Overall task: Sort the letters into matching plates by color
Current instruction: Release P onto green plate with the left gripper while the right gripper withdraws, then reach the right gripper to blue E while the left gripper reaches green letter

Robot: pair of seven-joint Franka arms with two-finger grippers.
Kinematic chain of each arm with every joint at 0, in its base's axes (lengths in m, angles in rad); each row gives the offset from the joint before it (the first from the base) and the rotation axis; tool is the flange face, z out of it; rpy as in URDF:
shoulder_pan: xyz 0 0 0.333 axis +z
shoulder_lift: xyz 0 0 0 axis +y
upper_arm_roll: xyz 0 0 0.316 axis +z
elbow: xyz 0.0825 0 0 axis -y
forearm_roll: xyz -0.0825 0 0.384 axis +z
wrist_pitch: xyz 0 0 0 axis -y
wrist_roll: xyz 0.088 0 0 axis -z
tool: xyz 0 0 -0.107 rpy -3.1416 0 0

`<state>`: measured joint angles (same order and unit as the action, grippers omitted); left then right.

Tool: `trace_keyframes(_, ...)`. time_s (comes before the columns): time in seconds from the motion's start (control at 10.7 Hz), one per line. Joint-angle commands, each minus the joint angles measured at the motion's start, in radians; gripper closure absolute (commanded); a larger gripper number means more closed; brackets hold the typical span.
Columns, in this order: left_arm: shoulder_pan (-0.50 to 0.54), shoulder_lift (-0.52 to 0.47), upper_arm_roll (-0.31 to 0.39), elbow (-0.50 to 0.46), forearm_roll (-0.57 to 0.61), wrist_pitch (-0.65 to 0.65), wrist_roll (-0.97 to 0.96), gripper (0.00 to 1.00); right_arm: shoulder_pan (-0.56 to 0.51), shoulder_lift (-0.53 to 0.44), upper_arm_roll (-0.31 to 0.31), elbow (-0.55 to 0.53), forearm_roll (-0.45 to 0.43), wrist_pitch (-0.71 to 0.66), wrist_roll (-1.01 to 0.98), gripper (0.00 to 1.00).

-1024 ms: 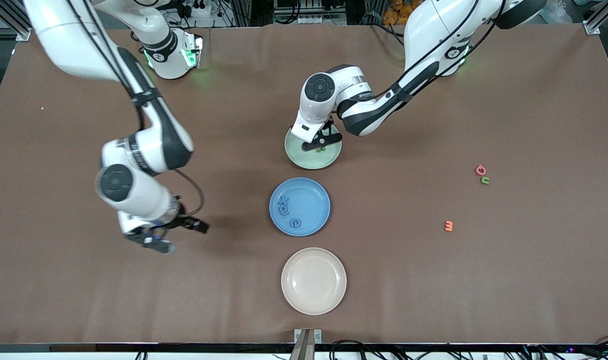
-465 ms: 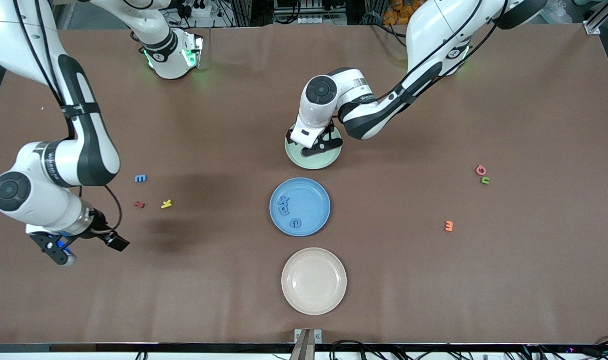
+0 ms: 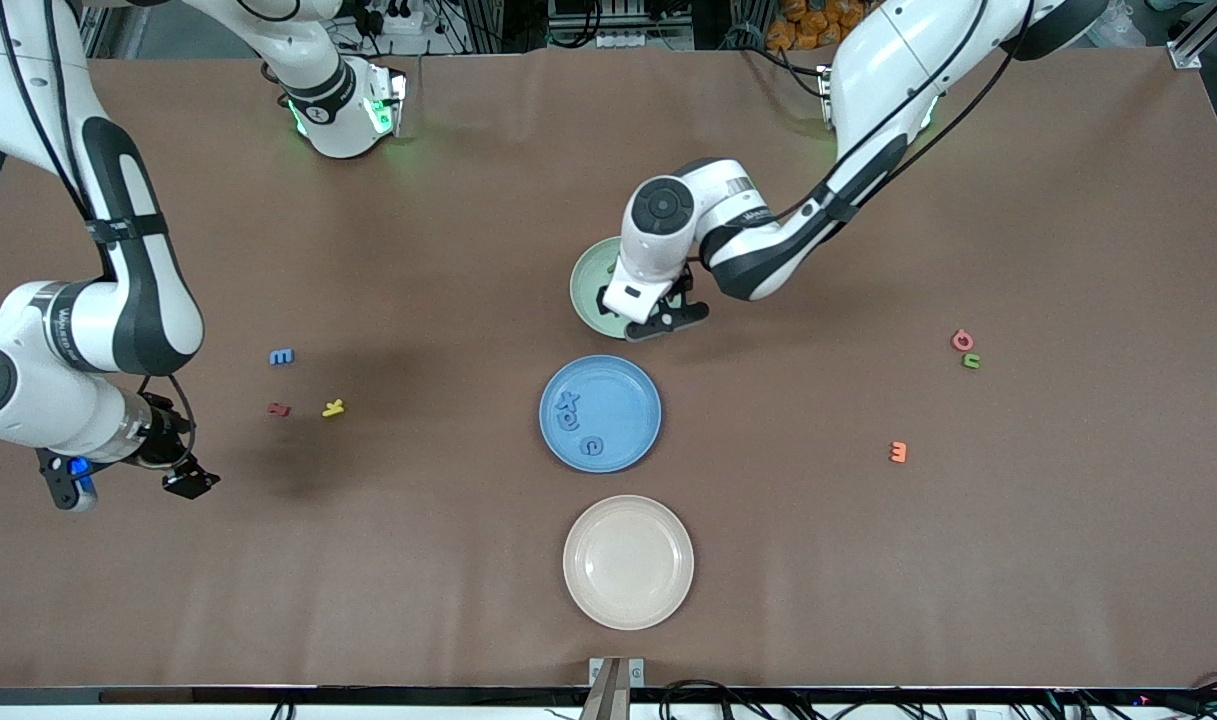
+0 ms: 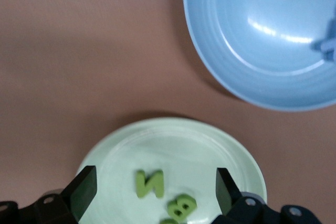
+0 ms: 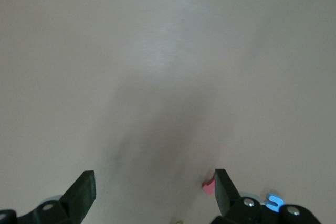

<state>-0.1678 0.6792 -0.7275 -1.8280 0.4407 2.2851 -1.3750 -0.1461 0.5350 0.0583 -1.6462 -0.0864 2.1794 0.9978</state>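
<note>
We see the left gripper (image 3: 668, 318) spread wide and empty, up in the air over the edge of the green plate (image 3: 590, 278) that faces the blue plate (image 3: 600, 413). In the left wrist view its two fingers (image 4: 80, 190) frame the green plate (image 4: 173, 145) with nothing between them; a green N (image 4: 149, 183) and a green B (image 4: 181, 206) lie flat in that plate, and a third green piece is cut off at the frame edge. The left arm reaches in from its base, elbow bent, wrist pointing down.

We see the right gripper (image 3: 128, 478) also wide open and empty, over bare table at the right arm's end. In the right wrist view its fingers (image 5: 81, 192) show brown tabletop and a bit of a red letter between them. The right arm is folded low, forearm hanging down to the wrist.

Three blue letters (image 3: 574, 418) lie in the blue plate. One blue letter (image 3: 282, 356) is on the table toward the right arm's end, near a red letter (image 3: 279, 409) and a yellow letter (image 3: 333, 407). One green letter (image 3: 971, 361) sits toward the left arm's end, just beside a pink letter (image 3: 961, 340); an orange letter (image 3: 898, 452) lies nearer the camera. The cream plate (image 3: 628, 561) sits nearest the camera.
</note>
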Motion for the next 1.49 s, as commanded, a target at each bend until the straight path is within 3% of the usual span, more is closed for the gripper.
trace_keyframes(0.0, 0.043, -0.062, 0.037, 0.003, 0.013, -0.05, 0.117, 0.0, -0.047, -0.064, 0.008, -0.119, 0.022, 0.01, 0.102, 0.0)
trace_keyframes(0.28, 0.125, -0.105, 0.045, 0.0, 0.006, -0.197, 0.366, 0.0, -0.078, -0.142, 0.008, -0.272, 0.076, 0.074, 0.104, 0.0)
trace_keyframes(0.47, 0.168, -0.116, 0.071, -0.016, 0.004, -0.234, 0.479, 0.0, -0.09, -0.206, 0.008, -0.445, 0.099, 0.234, 0.107, 0.0)
trace_keyframes(0.65, 0.168, -0.144, 0.132, -0.057, 0.003, -0.234, 0.548, 0.0, -0.086, -0.216, 0.008, -0.55, 0.105, 0.357, 0.139, 0.0)
trace_keyframes(0.93, 0.169, -0.216, 0.212, -0.108, -0.031, -0.233, 0.676, 0.0, -0.079, -0.222, 0.008, -0.621, 0.105, 0.425, 0.191, 0.0)
trace_keyframes(1.21, 0.168, -0.294, 0.322, -0.112, -0.172, -0.233, 0.864, 0.0, -0.069, -0.222, 0.009, -0.669, 0.105, 0.467, 0.226, 0.0)
trace_keyframes(1.4, 0.169, -0.322, 0.374, -0.123, -0.195, -0.233, 0.974, 0.0, -0.063, -0.225, 0.011, -0.695, 0.105, 0.468, 0.228, 0.0)
